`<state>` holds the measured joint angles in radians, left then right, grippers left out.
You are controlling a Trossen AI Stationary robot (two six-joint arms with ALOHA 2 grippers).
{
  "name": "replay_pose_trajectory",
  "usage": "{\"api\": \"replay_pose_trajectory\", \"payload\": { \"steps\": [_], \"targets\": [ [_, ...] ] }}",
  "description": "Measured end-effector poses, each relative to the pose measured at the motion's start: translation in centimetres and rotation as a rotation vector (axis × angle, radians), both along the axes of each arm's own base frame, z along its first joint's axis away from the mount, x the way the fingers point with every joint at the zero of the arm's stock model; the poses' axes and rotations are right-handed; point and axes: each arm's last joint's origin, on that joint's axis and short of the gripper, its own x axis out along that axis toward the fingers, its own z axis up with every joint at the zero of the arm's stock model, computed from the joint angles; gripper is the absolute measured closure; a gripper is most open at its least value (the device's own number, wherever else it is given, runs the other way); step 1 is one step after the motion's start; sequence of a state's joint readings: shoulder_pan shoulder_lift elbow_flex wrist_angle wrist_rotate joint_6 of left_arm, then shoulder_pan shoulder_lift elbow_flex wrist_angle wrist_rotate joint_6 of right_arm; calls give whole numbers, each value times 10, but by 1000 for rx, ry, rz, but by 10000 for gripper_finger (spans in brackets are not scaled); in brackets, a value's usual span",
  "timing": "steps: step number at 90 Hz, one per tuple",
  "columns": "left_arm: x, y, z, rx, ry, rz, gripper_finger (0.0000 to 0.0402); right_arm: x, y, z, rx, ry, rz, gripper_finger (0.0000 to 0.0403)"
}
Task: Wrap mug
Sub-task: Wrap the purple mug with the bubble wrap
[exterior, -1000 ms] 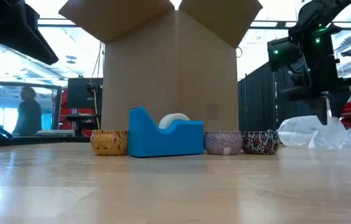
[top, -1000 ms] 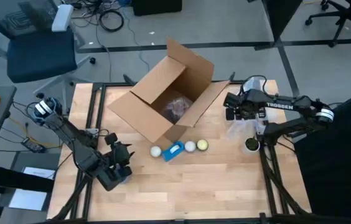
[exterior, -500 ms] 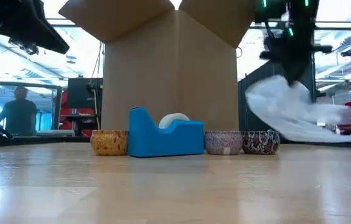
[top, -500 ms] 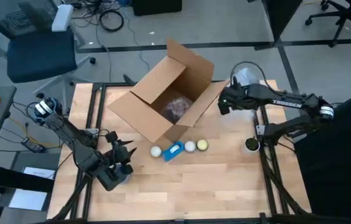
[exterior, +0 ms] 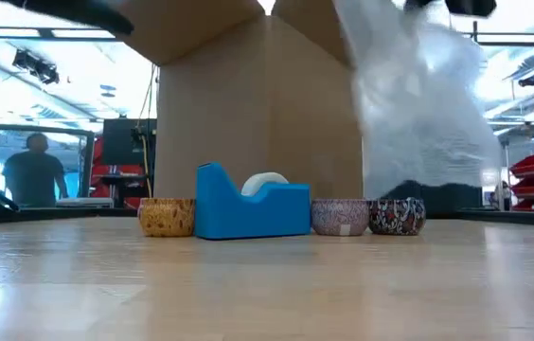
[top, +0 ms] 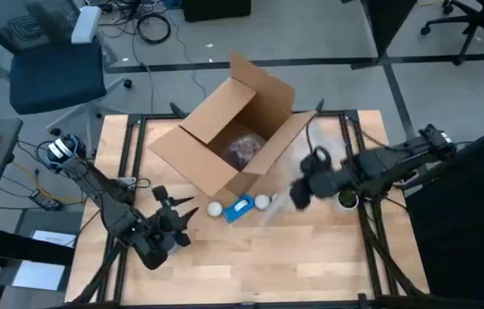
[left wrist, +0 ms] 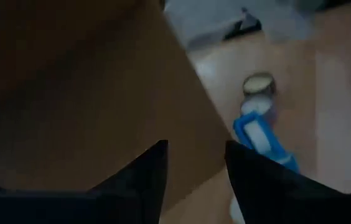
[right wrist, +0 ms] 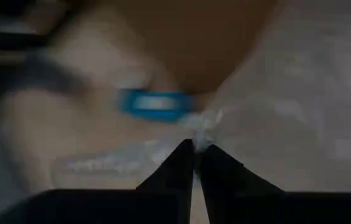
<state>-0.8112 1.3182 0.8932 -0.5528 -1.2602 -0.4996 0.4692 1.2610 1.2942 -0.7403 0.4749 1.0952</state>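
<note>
So my right claw point(top: 300, 190) is out over the surface point(top: 311, 249), just in front of the open cardboard box point(top: 233, 129), and its fingers are pinched together on a sheet of clear bubble wrap point(exterior: 418, 104). In the right wrist view you can see the two dark fingertips point(right wrist: 185, 158) closed on a bunched bit of the plastic point(right wrist: 203, 124), with the rest of the sheet spreading out past them. From table height the wrap hangs like a big see-through curtain in front of the box's right side, coming down to just above the small cups. Those cups sit in a row along the front of the box: a yellowish patterned one point(exterior: 166, 217), then the blue tape dispenser point(exterior: 251, 204), then a pinkish one point(exterior: 340, 216) and a dark flowery one point(exterior: 397, 215) right beside it. There's another dark cup point(top: 347, 200) further right, by the table edge near my right arm. I honestly can't tell which of these counts as the mug, they all look alike. Something wrapped in plastic point(top: 246, 148) lies inside the box. My left claw point(top: 180, 215) hovers over the front left part of the surface, fingers spread apart and holding nothing, pointing toward the box.
</note>
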Motion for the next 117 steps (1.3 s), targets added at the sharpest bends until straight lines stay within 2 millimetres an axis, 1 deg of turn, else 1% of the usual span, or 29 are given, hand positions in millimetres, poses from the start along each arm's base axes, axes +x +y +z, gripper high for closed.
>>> {"api": "replay_pose_trajectory", "payload": {
  "steps": [8, 18, 27, 35, 39, 43, 49, 54, 68, 86, 103, 111, 117],
  "targets": [
    [5, -5, 6, 9, -19, -32, 254, 10, 36, 13, 57, -214, 138, 403],
    [10, -11, 12, -2, -37, -75, 254, 13, 74, 23, 82, -408, 297, 403],
    [13, -15, 16, -37, -40, -135, 254, 18, 105, 27, 121, -578, 358, 403],
    [15, -18, 18, -64, -41, -181, 254, 27, 126, 29, 139, -756, 437, 403],
    [16, -19, 19, -64, -41, -194, 254, 31, 131, 28, 134, -817, 484, 403],
    [16, -19, 19, -67, -45, -196, 254, 34, 134, 26, 126, -842, 496, 403],
    [16, -19, 20, -70, -48, -196, 254, 38, 136, 22, 115, -835, 480, 403],
    [16, -19, 20, -70, -48, -196, 254, 39, 135, 18, 84, -794, 441, 403],
    [16, -19, 20, -75, -51, -195, 254, 42, 125, -1, -9, -573, 298, 403],
    [16, -19, 20, -76, -52, -195, 254, 29, 100, -23, -23, -296, -2, 403],
    [16, -19, 20, -76, -52, -195, 254, 14, 75, -53, -31, -42, -209, 403],
    [16, -19, 20, -76, -52, -195, 254, 12, 70, -70, -7, -1, -267, 402],
    [16, -19, 20, -77, -53, -195, 254, 14, 69, -79, 32, -14, -284, 396]
  ]
}}
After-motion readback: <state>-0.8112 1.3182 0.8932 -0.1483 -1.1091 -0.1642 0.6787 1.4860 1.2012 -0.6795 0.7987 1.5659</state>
